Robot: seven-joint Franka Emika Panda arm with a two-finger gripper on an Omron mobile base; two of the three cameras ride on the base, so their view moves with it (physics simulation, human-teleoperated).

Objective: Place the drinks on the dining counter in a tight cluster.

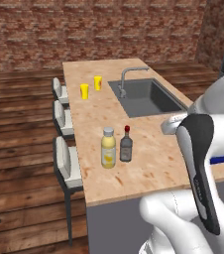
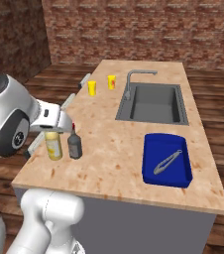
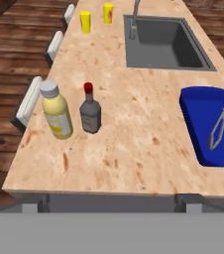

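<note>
While the gripper point(image 3: 112, 202) hangs with its jaws wide apart and nothing between them, the yellow bottle point(image 3: 56, 110) and the dark bottle point(image 3: 90, 110) stand upright just beside each other on the dining counter point(image 3: 134, 149), ahead of the jaws and to their left.

A red brick wall point(image 1: 84, 30) stands at the back of the room, far ahead of the hand. The floor point(image 1: 15, 129) is made of dark wooden planks. Pale stools point(image 1: 67, 163) stand in a row on the left side of the hand. The light is even and soft.
</note>
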